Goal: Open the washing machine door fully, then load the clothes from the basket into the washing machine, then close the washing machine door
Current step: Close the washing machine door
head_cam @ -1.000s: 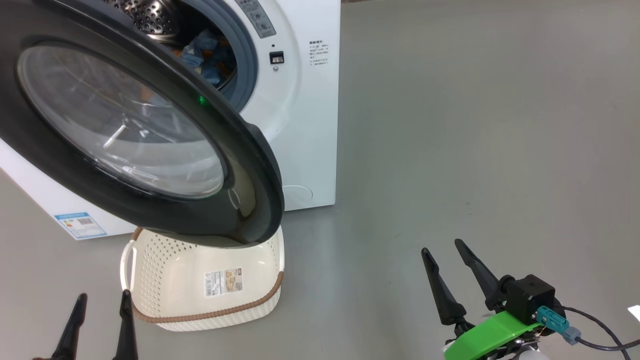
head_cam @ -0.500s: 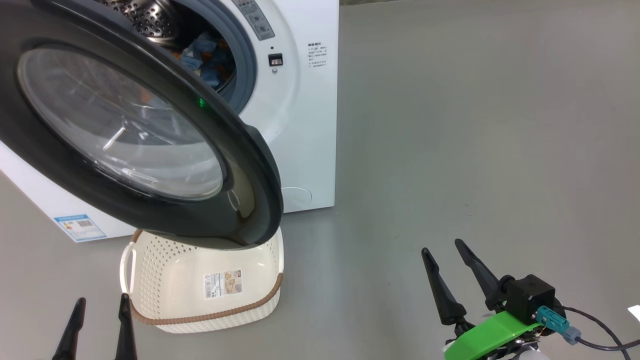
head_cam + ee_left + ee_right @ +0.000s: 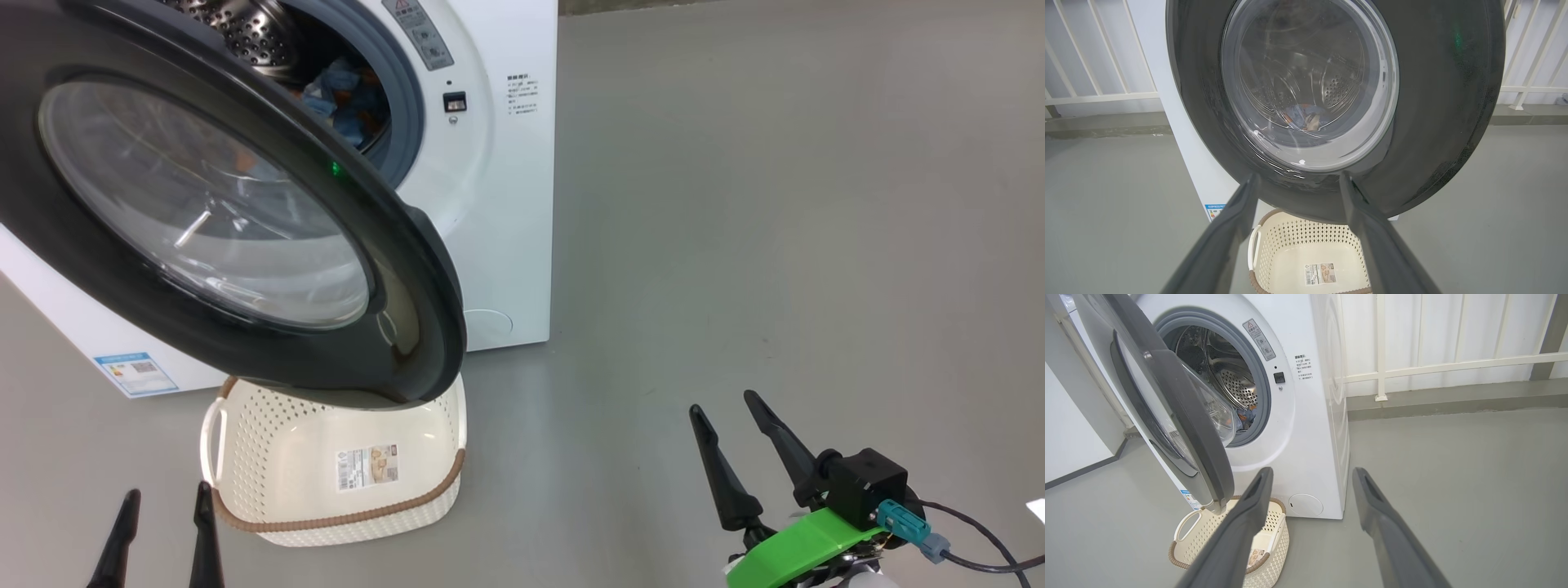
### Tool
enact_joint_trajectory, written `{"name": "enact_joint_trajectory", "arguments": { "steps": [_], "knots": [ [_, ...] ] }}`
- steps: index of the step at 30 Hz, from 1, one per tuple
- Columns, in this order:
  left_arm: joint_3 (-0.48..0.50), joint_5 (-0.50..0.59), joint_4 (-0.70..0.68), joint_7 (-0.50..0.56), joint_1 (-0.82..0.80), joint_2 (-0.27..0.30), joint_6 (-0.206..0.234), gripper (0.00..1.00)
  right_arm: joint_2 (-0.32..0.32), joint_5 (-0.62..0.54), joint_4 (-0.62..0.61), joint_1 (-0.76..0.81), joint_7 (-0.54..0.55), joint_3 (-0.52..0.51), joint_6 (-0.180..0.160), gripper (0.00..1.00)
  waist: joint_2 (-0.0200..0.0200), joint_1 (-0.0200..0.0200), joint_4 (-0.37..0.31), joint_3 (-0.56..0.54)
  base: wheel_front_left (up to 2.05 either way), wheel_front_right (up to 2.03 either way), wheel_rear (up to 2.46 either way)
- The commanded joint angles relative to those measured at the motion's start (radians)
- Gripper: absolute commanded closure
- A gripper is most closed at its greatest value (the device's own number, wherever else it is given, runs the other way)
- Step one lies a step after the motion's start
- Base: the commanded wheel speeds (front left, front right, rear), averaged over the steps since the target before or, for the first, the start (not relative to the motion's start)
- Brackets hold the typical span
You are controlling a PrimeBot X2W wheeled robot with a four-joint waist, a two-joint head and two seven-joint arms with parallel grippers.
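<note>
Black glossy washing machine door (image 3: pixel 204 212) hung swung out over the basket (image 3: pixel 245 490), which looked empty bc we could see the label (image 3: pixel 366 464) on its bottom. The clothes (image 3: pixel 343 90) sat in the drum (image 3: pixel 245 33) of the washing machine (image 3: pixel 506 204), so closing was prob all that's left imo. Door's outer face was straight ahead of and above our left gripper (image 3: pixel 167 490), way nearer than the right gripper (image 3: pixel 722 402), which was off to the side. Both had fingers spread, holding and touching nothing.
</note>
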Motion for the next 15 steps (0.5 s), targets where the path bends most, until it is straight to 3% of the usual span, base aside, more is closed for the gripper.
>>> {"name": "enact_joint_trajectory", "arguments": {
  "steps": [1, 2, 3, 10, 15],
  "knots": [
    [0.035, 0.003, -0.021, -0.012, -0.005, 0.008, -0.002, 0.00, 0.002, -0.002, -0.023, -0.008, -0.012, 0.020, 0.006, 0.13, 0.0000, 0.0000, 0.000, -0.001, 0.00, 0.00, 0.00],
    [0.035, 0.003, -0.021, -0.012, -0.004, 0.008, -0.002, 0.00, 0.002, -0.002, -0.025, -0.008, -0.012, 0.019, 0.006, 0.67, 0.0000, 0.0000, 0.000, -0.002, 0.00, 0.00, 0.00],
    [0.035, 0.003, -0.021, -0.012, -0.003, 0.008, -0.002, 0.00, 0.002, -0.004, -0.025, -0.008, -0.012, 0.017, 0.006, 1.00, 0.0000, 0.0000, 0.000, -0.003, 0.00, 0.00, 0.00],
    [0.034, 0.007, -0.021, -0.012, 0.000, 0.007, -0.003, 0.00, 0.004, -0.006, -0.057, -0.016, -0.012, 0.001, 0.006, 1.00, 0.0000, 0.0000, 0.007, -0.004, 0.00, 0.00, 0.00],
    [0.039, 0.011, -0.020, -0.012, 0.003, 0.006, -0.003, 0.00, 0.005, 0.000, -0.183, -0.041, -0.012, -0.003, 0.006, 1.00, 0.0000, 0.0000, 0.016, -0.003, 0.00, 0.00, 0.00]
  ]
}}
